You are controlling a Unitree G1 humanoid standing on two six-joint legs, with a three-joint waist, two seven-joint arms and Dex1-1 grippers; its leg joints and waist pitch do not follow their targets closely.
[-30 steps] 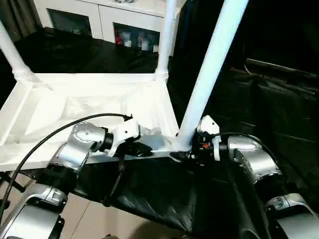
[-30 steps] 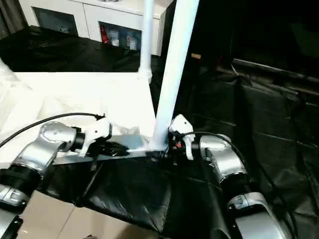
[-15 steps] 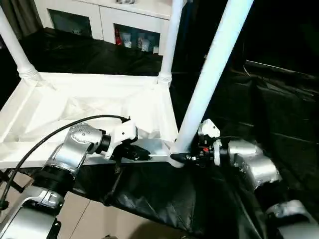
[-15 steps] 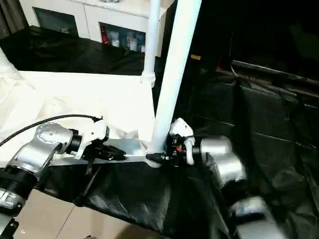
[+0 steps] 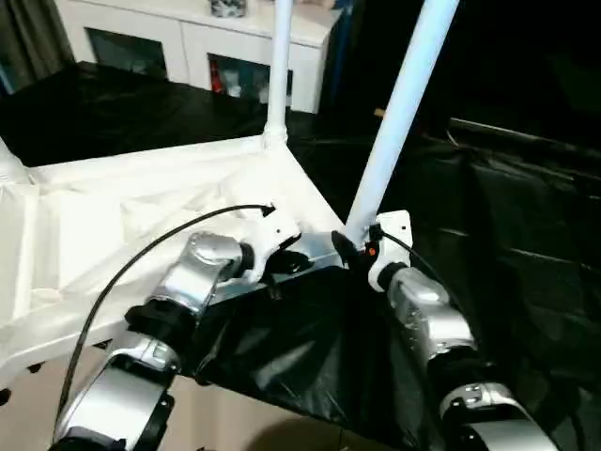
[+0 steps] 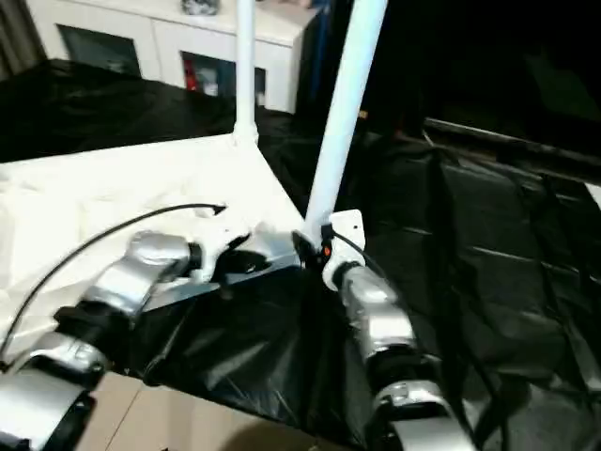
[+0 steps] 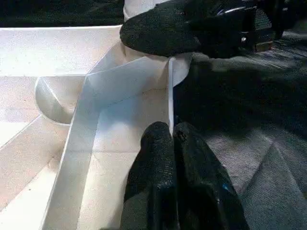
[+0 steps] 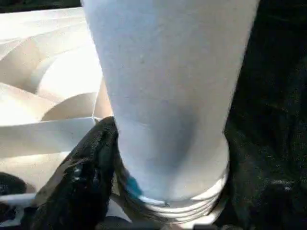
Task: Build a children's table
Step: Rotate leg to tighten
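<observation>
Left claw (image 7: 173, 158) is pinched shut on the thin edge wall of the upturned tabletop (image 5: 141, 216), probably to keep it from sliding; right claw (image 5: 349, 252) sits at the base of the near-corner leg (image 5: 399, 103), one finger (image 8: 84, 172) against the tube, but whether it's actually gripping I can't tell; looks like it's steadying the leg in its socket. Another leg (image 5: 279, 66) stands at the far corner; the tabletop lies on a black-draped surface (image 5: 526, 235), white cabinet (image 5: 188, 42) behind.
</observation>
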